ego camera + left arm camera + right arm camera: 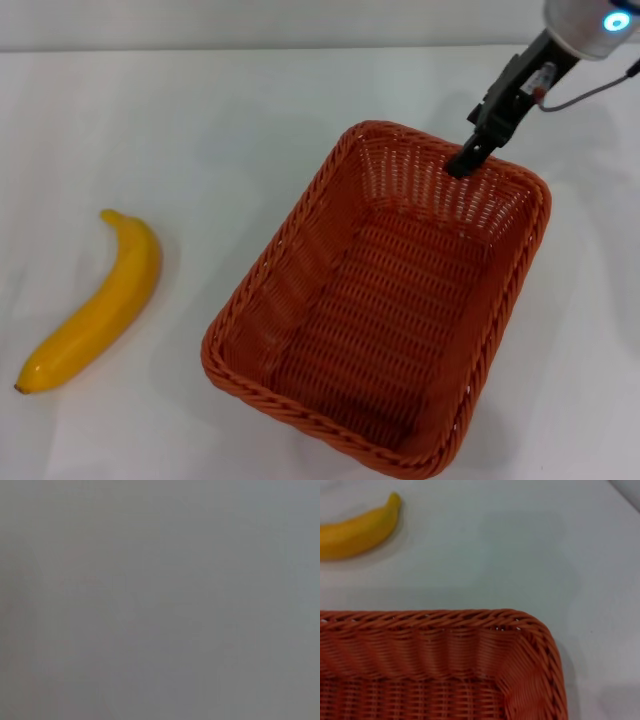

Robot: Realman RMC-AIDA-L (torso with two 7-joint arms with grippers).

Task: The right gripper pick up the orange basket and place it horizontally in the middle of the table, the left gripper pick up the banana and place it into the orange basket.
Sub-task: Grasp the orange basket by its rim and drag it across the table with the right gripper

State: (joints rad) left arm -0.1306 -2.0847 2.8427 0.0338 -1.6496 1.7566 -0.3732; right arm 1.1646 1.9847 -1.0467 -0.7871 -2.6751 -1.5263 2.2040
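Reaching down at the far rim of the orange basket (385,300), the right gripper (468,158); can't tell if clenched. Basket sits skewed toward table's (200,120) right-near edge; banana (95,303) near left edge. Should grab rim squarely, lift w/o tilting.

No text, label, brand or number can be read anywhere (all 3 views checked).

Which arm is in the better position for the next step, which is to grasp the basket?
The right. Its claw is at the far rim of the basket, fingertips dipping just inside the wall. The left claw is out of sight. The banana lies apart on the table.
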